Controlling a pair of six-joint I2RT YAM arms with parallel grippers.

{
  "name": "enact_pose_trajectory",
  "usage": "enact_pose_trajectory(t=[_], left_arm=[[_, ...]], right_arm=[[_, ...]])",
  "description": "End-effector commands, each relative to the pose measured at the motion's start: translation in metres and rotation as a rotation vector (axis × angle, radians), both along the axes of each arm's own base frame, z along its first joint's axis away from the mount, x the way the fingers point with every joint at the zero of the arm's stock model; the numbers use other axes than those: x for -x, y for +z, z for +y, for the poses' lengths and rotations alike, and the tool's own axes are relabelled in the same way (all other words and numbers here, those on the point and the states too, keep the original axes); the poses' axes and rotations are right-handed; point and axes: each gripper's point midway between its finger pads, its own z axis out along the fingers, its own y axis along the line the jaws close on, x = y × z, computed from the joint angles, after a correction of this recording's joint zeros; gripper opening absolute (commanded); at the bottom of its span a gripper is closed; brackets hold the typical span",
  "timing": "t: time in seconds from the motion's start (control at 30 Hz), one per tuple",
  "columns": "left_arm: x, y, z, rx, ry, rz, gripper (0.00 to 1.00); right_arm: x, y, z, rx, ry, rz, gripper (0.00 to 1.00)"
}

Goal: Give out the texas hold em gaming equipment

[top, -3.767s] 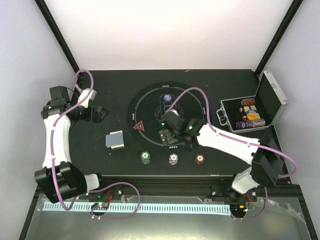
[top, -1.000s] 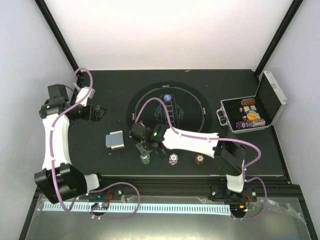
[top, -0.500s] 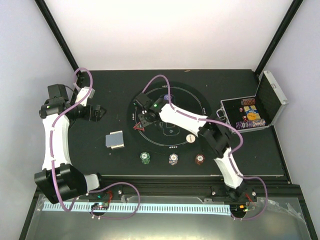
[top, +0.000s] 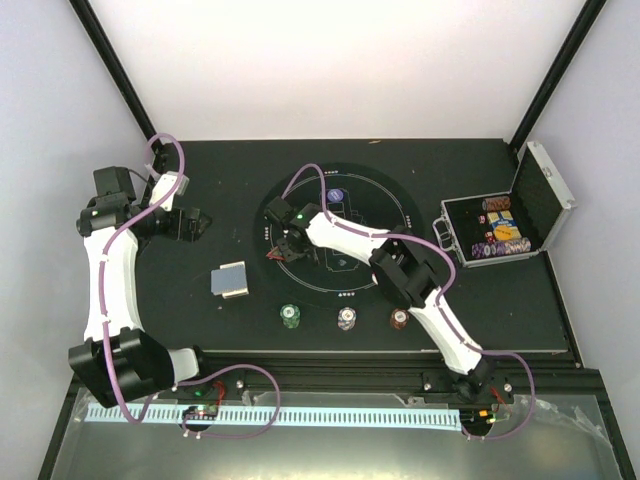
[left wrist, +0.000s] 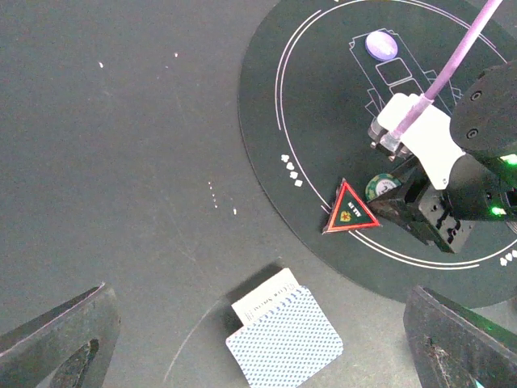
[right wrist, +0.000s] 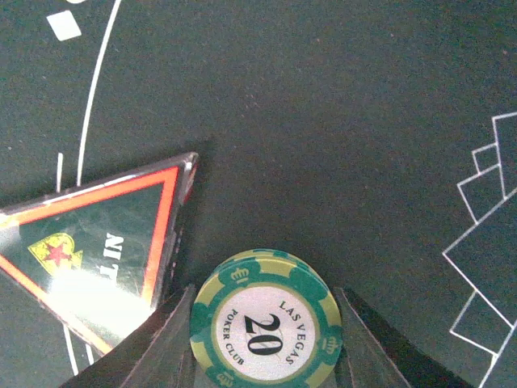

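Note:
My right gripper (right wrist: 266,343) is shut on a green-and-cream striped chip (right wrist: 266,323) marked 20, held low over the left part of the round black mat (right wrist: 339,113). Just left of it lies the red triangle marker (right wrist: 97,250), its edge close to the chip. From above, the right gripper (top: 285,240) sits beside that marker (top: 272,255). The blue-backed playing cards (left wrist: 283,335) lie off the mat, a white card poking out. A round button (left wrist: 381,44) rests on the mat's far side. My left gripper (top: 193,224) hangs open and empty, well left of the mat.
Three small chip stacks stand in a row near the front edge: green (top: 290,316), white (top: 346,318), maroon (top: 400,319). The open silver case (top: 545,195) with more chips sits at the right. The right arm stretches across the mat.
The right arm swung from the green stack at the front up onto the mat's left side with the green chip, settling by the red triangle. The left arm stayed still.

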Motion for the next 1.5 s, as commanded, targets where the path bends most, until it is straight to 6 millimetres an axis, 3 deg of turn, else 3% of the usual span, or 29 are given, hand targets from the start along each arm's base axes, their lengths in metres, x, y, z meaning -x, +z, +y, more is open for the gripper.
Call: enact_pose_trajectory(t=[0.0,0.2,0.4,0.47,0.57,0.7,0.83,0.93,1.03,1.27,1.37,1.47], left_arm=[[0.001,0.016,-0.001,0.002,-0.003,-0.033,0.99],[0.000,0.016,-0.001,0.007,-0.002,-0.035,0.99],[0.001,0.017,-0.002,0.009,-0.003,-0.033,0.99],[0.002,0.016,-0.002,0.007,-0.004,-0.032,0.99],[0.003,0.017,-0.002,0.005,-0.006,-0.034,0.99],[0.005,0.018,-0.002,-0.001,-0.006,-0.035,0.99],[0.008,0.019,-0.003,-0.008,-0.011,-0.035,0.99],[0.010,0.019,-0.003,-0.015,-0.011,-0.035,0.99],[0.011,0.021,-0.003,-0.017,-0.012,-0.041,0.99],[0.011,0.024,-0.006,0.001,-0.015,-0.049,0.99],[0.011,0.025,-0.007,0.007,-0.014,-0.051,0.99],[0.012,0.026,-0.007,0.007,-0.016,-0.054,0.99]], right_arm=[[0.003,-0.014,0.011,-0.010,0.023,0.040,0.02],[-0.003,-0.012,0.025,-0.039,0.025,0.046,0.07],[-0.009,-0.006,0.019,-0.027,0.006,0.025,0.23],[-0.010,-0.002,0.015,-0.018,0.000,0.014,0.34],[-0.013,0.014,0.010,-0.014,0.000,-0.023,0.50],[-0.017,0.052,0.005,-0.037,-0.001,-0.089,0.67],[-0.014,0.092,-0.007,-0.054,-0.006,-0.155,0.72],[0.008,0.118,-0.013,-0.071,0.014,-0.198,0.78],[0.052,0.131,-0.015,-0.095,0.056,-0.199,0.82],[0.155,0.105,-0.009,-0.116,0.171,-0.115,0.95],[0.180,0.092,-0.001,-0.131,0.206,-0.074,0.99],[0.189,0.077,0.003,-0.115,0.220,-0.034,0.99]])
